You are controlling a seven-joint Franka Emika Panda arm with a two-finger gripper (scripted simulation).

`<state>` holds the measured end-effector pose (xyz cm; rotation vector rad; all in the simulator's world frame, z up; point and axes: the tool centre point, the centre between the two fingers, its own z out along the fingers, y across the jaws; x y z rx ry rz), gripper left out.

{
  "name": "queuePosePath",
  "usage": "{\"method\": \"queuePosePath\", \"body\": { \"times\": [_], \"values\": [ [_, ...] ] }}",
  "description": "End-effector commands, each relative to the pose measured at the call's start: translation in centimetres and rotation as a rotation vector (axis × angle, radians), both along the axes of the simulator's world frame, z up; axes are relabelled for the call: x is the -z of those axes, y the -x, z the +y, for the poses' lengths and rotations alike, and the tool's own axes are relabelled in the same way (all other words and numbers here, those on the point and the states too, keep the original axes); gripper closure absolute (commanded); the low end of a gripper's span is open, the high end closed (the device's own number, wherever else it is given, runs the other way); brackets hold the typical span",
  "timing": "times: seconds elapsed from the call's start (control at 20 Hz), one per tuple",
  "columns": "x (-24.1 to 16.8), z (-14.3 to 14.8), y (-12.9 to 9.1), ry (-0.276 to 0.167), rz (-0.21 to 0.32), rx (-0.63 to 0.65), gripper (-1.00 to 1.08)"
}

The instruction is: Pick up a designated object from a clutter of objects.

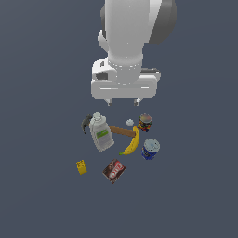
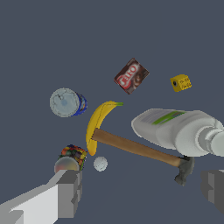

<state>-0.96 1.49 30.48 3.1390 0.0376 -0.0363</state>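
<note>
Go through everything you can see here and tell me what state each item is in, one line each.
gripper: open, empty, hovering above the clutter
blue can: upright, apart from the banana, not grasped
red-and-black can: upright beside the banana's end
banana: lying flat, partly under the hammer's handle
hammer: lying flat, partly behind the bottle
white bottle: upright, capped
brown packet: lying flat, alone
yellow box: resting alone
small white ball: resting beside the hammer's handle

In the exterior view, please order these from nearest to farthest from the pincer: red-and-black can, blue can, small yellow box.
From the pincer:
1. Red-and-black can, just below it, toward the view's right.
2. Blue can, lower on the right.
3. Small yellow box, far lower left.
</note>
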Motion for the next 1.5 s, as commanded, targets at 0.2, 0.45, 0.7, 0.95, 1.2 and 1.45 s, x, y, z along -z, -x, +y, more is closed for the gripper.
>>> {"method": "queuePosePath", "body": {
  "times": [0.2, 0.45, 0.7, 0.95, 1.2, 1.45],
  "values": [
    [0.2, -0.2, 0.0, -0.009, 0.005, 0.013, -0.92],
    [0.6, -0.7, -0.1, -0.032, 0.018, 0.045, -0.92],
    [0.5, -0.8, 0.0, -0.034, 0.019, 0.045, -0.92],
    [1.2, -0.3, -0.5, -0.030, 0.017, 0.063, -0.92],
    [2.5, 0.8, -1.4, -0.022, 0.015, 0.100, -0.92],
    [4.7, 2.6, -2.6, -0.012, 0.009, 0.156, -0.92]
  ]
}}
